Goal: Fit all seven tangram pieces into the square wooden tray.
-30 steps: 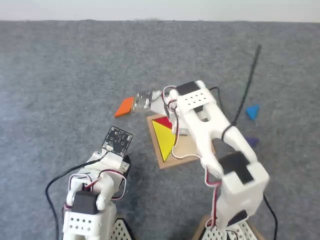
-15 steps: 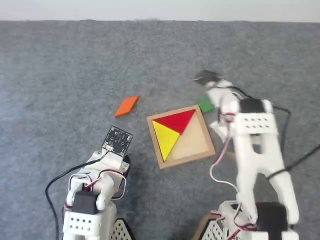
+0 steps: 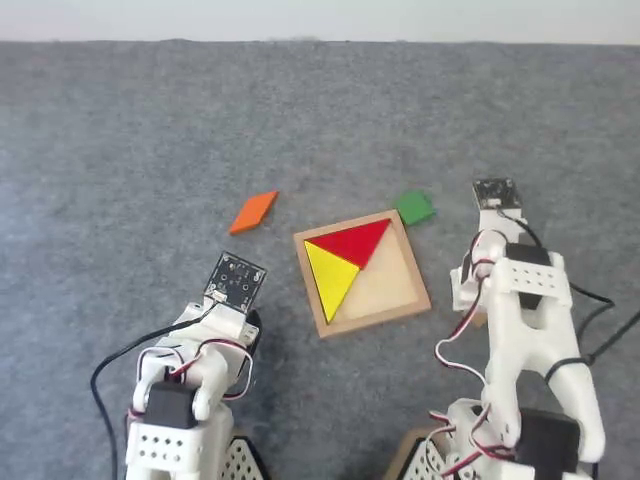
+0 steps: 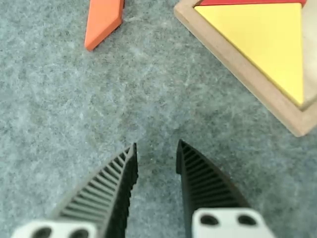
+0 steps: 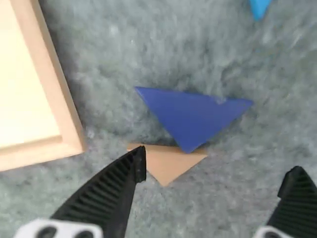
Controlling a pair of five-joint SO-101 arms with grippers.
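A: Right gripper (image 5: pixel 218 161) status?
B: Jaws wide, nothing held. Dark blue triangle (image 5: pixel 190 115) lies on the grey carpet (image 5: pixel 148 44) just ahead of the fingertips, touching a tan triangle (image 5: pixel 166 161) beside one fingertip. Wooden tray (image 5: pixel 47 74) corner is near.
A: Left gripper (image 4: pixel 156 146)?
B: Narrow gap, holding nothing, over carpet. Orange parallelogram (image 4: pixel 103 21) and the tray lie ahead, well apart from it. Tray holds red triangle (image 3: pixel 352 243) and yellow triangle (image 3: pixel 330 275), touching. Green square (image 3: pixel 414 208) sits just beside a tray corner.

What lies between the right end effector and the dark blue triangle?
A tan triangle lies flat on the near side of the dark blue triangle, touching it, partly in the path of the open right end effector. Otherwise only bare carpet.
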